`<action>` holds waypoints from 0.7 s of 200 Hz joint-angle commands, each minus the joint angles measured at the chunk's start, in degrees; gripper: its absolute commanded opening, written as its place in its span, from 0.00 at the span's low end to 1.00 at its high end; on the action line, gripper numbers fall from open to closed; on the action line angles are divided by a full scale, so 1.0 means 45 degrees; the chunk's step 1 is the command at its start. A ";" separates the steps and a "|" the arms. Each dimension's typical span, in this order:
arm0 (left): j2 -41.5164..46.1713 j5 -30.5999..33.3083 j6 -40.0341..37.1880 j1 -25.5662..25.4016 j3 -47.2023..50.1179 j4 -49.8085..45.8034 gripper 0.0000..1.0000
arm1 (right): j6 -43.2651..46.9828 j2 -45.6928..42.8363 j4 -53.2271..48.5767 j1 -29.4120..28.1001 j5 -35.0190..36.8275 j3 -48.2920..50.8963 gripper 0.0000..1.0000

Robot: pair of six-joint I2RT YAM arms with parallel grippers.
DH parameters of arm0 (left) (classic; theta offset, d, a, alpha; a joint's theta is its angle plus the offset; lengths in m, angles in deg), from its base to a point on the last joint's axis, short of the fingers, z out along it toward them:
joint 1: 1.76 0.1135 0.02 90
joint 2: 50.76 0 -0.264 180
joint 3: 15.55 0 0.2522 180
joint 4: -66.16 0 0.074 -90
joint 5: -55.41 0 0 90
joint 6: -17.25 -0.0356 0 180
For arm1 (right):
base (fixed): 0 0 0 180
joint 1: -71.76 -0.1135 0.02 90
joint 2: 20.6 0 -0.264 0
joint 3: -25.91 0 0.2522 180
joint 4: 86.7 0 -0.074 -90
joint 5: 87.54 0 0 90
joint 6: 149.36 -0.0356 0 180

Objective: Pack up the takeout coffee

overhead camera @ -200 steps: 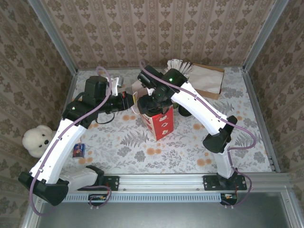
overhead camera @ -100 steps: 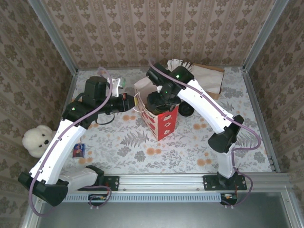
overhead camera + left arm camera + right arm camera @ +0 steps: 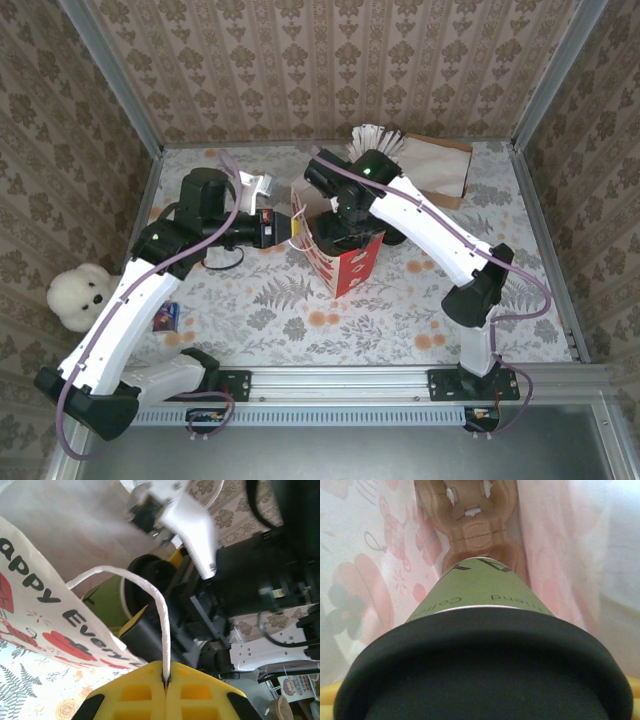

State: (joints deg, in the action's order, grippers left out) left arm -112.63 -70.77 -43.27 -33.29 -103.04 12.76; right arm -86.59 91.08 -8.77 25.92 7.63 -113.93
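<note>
– White plush bear (image 3: 78,297) at 8 o'clock on the table. Anything to do with us?

– No. Go right of it: the left gripper (image 3: 285,228) sits at 9 o'clock of the red-and-white gift bag (image 3: 348,268), its yellow jaws pressed together on the bag's twisted paper handle (image 3: 150,587), holding the mouth open.

– And the coffee?

– The takeout coffee (image 3: 480,592) is down inside the bag, black lid (image 3: 480,665) on. The right gripper (image 3: 342,222) reaches in from 1 o'clock with its jaws spread wide around the cup, so I judge it gripped and not yet let go.

– So most of it is done?

– I'd say so. What's left is setting it down, releasing and lifting out. Whether the base touches the bag floor, I cannot tell.

– What do the wrist cameras add?

– The left one gives the pinch on the handle and the green cup wall (image 3: 107,600) past the bag's lip. The right one looks down the cup to a tan figure-shaped item (image 3: 470,525) beneath it, at 12 o'clock. Overhead gives the layout, with a shallow brown cardboard box (image 3: 437,165) at 1 o'clock.
</note>
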 commanded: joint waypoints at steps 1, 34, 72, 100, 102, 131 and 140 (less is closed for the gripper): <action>0.0359 -0.0650 -0.0165 -0.0064 0.0081 0.0368 0.00 | 0.0052 0.0475 -0.0755 -0.0025 0.0225 -0.0409 0.72; 0.0486 -0.0608 -0.0048 -0.0052 0.0033 0.0390 0.00 | 0.0342 0.0865 -0.1410 -0.0130 0.0306 -0.0713 0.70; 0.0565 -0.1287 0.0577 -0.0063 -0.0015 0.1201 0.04 | 0.0690 0.0598 -0.1925 -0.0171 0.0092 -0.0722 0.70; 0.0565 -0.0822 0.0138 -0.0016 -0.0005 0.0536 0.23 | 0.1017 0.0390 -0.1977 -0.0208 0.0008 -0.0268 0.71; 0.0550 -0.0771 0.0059 -0.0008 -0.0041 0.0436 0.24 | 0.1041 0.0366 -0.1977 -0.0219 0.0014 -0.0240 0.71; 0.0969 -0.0523 -0.1483 0.1007 -0.0614 -0.0844 0.63 | 0.1337 0.0267 -0.1929 -0.0222 -0.0161 0.0107 0.71; 0.1160 -0.0250 -0.1843 0.1769 -0.0667 -0.1094 0.72 | 0.1460 0.0237 -0.1846 -0.0249 -0.0222 0.0127 0.71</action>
State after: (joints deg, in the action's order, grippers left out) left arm -110.60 -73.48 -45.31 -30.89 -103.50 12.34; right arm -82.19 94.31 -12.42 25.31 7.96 -114.21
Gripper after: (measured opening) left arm 0.610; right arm 0.846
